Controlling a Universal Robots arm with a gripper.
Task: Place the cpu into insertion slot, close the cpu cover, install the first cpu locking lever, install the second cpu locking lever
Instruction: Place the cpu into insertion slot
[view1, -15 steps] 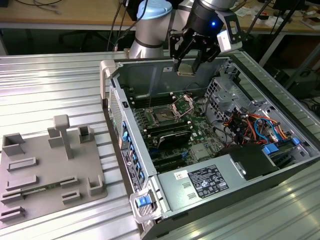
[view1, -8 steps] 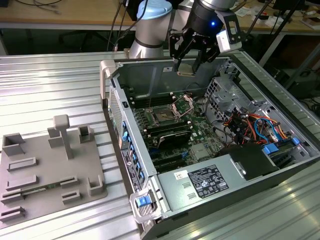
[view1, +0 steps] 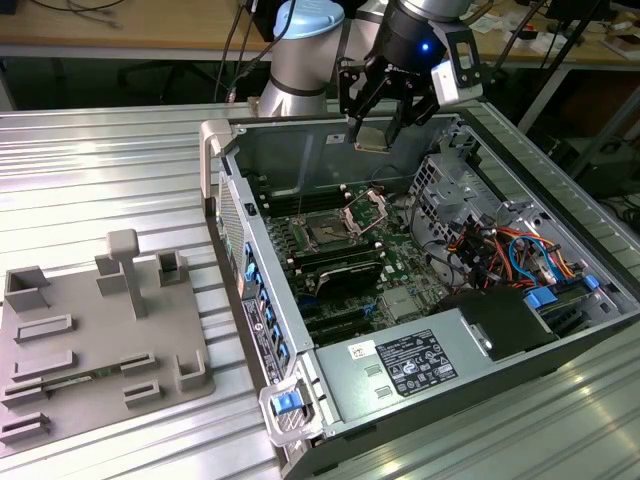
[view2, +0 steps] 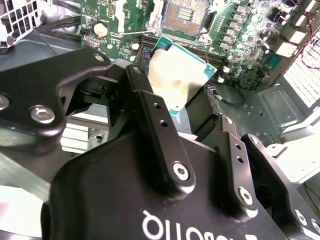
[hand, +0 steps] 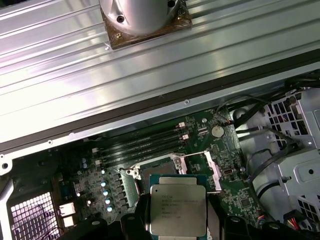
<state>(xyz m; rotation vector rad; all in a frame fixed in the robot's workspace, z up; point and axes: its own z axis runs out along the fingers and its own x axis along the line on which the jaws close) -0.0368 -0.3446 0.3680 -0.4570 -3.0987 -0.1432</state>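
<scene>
1. One cpu is sitting clamped between the fingers of my claw.
2. Below my claw, the insertion slot is lying bare, well apart.
3. Beside it, the cpu cover is standing open.

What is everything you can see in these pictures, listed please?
cpu: one, silver-grey top, held above the open case
insertion slot: one, dark with gold contacts, empty, on the motherboard
cpu cover: one, silver, swung open beside the slot
motherboard: one, green, inside the case
memory slots: several, black, beside the slot
computer case: one, grey, lying open on the table
power supply: one, silver, at the case's near end
cables: bundle, orange and blue, at the exterior view's right
fixture tray: one, grey, at the exterior view's left
table: one, ribbed silver
arm: one, silver and blue, behind the case
gripper: one, black, shut on the cpu
</scene>
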